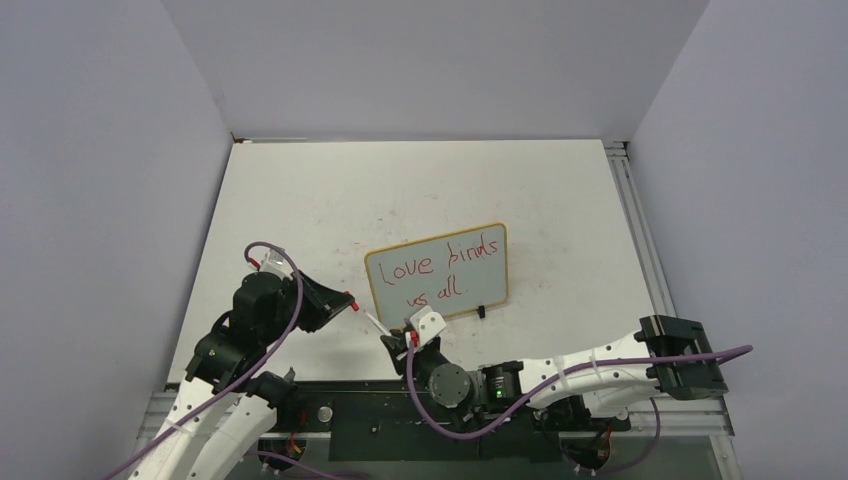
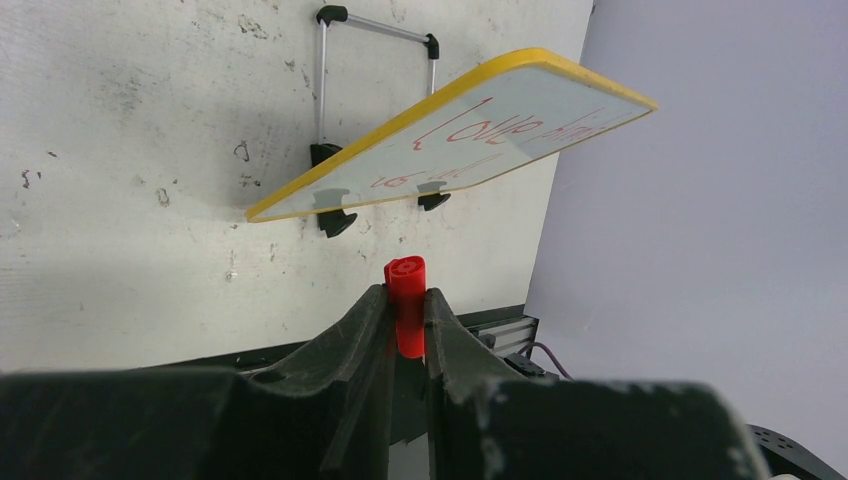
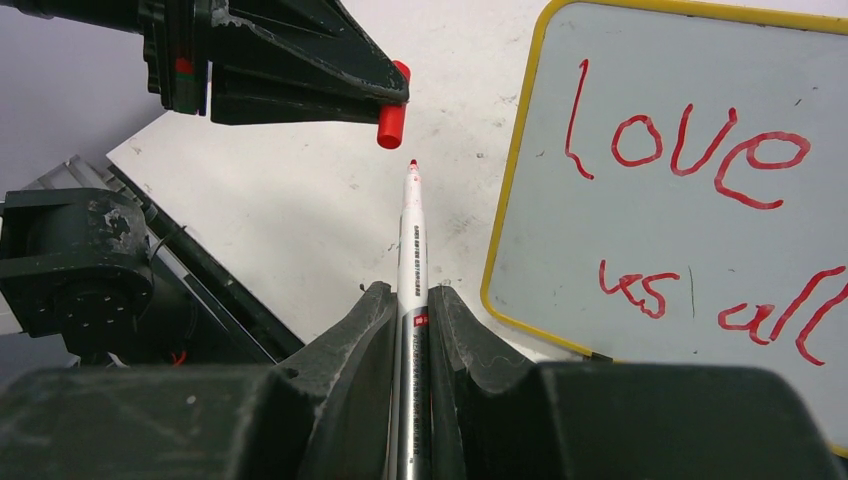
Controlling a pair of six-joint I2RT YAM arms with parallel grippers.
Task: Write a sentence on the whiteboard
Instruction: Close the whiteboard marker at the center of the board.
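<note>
The whiteboard point(image 1: 485, 285) stands on the table centre on small black feet. It carries the red sentence point(image 1: 440, 262), "Love binds" over "us all". My left gripper point(image 1: 350, 300) is shut on a red marker cap point(image 2: 405, 275), held left of the board's near-left corner. My right gripper point(image 1: 400, 338) is shut on a white marker point(image 3: 412, 240) with its red tip bare. The tip points at the cap point(image 3: 391, 118), a short gap below it. The board point(image 3: 560, 240) and the sentence point(image 3: 690, 150) lie right of the marker. In the left wrist view the board point(image 2: 380, 160) shows tilted.
A metal wire stand point(image 2: 375, 30) props the board from behind. A black and aluminium rail point(image 1: 400, 405) runs along the table's near edge, and another rail point(image 1: 640, 230) runs along the right side. Grey walls enclose the table on three sides.
</note>
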